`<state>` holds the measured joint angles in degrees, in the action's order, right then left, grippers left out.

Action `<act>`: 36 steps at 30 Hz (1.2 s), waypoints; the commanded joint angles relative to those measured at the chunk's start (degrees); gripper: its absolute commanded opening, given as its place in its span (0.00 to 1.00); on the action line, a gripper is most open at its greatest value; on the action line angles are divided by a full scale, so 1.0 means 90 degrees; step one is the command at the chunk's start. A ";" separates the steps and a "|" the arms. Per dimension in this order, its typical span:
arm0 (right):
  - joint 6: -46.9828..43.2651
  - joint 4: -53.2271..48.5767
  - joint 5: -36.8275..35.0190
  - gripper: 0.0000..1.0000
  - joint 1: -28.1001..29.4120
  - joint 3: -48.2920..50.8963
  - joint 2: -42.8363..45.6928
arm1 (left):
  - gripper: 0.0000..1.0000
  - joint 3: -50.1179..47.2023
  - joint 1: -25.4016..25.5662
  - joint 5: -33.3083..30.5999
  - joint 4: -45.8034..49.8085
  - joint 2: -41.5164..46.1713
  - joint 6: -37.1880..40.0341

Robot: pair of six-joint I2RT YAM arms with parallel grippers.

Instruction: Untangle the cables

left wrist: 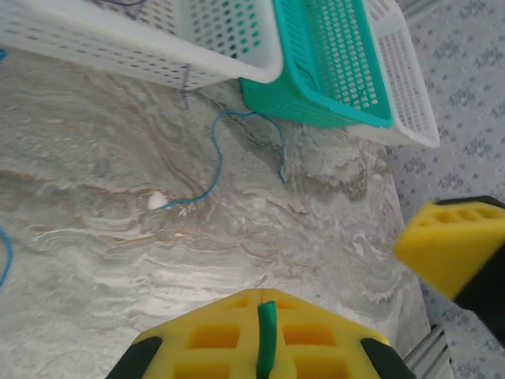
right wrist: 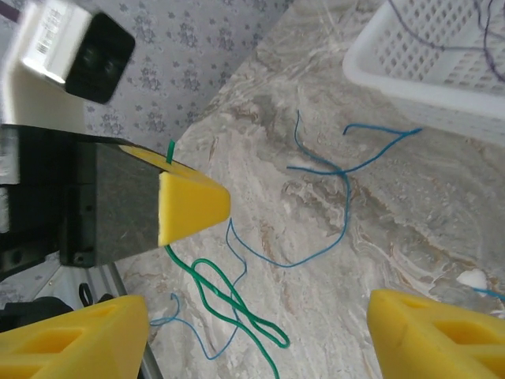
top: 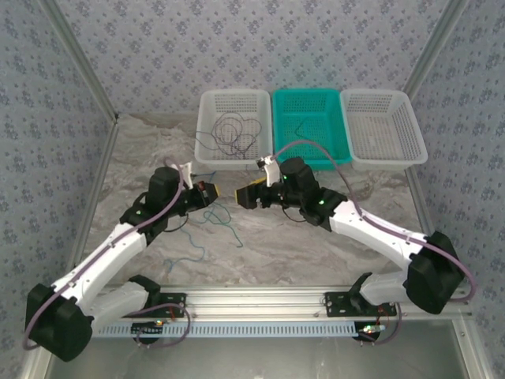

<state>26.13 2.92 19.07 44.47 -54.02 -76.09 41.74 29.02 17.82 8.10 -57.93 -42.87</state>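
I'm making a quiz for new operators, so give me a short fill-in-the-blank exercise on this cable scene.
1. The left gripper is ___ on the green cable.
2. The right gripper has its jaws ___.
3. The blue cable lies on the ___, outside the baskets.
4. The middle basket is ___ in colour.

Missing words: shut; open; table; teal.
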 commanded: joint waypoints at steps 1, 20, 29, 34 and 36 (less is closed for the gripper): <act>0.0111 0.0604 0.0396 0.70 0.0041 0.0040 -0.0255 | 0.00 0.0318 0.0301 -0.0327 -0.0348 -0.0194 0.0202; -0.1010 0.3036 0.0789 0.62 0.0199 0.0935 -0.1131 | 0.00 0.0779 0.0488 0.0144 -0.0517 -0.0690 0.0031; -0.0614 0.3267 0.0722 0.00 0.0196 0.0806 -0.1142 | 0.11 0.1013 0.0503 0.0295 -0.0600 -0.0697 -0.0093; -0.0114 0.3670 0.0209 0.00 0.0154 0.1298 -0.0633 | 0.48 0.1120 0.0513 0.0245 -0.0763 -0.0425 -0.0059; 0.0072 0.3691 0.0092 0.00 0.0068 0.1401 -0.0397 | 0.59 0.1124 0.0515 0.0154 -0.0732 -0.0210 0.0001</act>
<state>23.29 33.10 23.57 45.89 -42.44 -83.00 49.45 33.34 18.79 3.66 -63.16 -43.48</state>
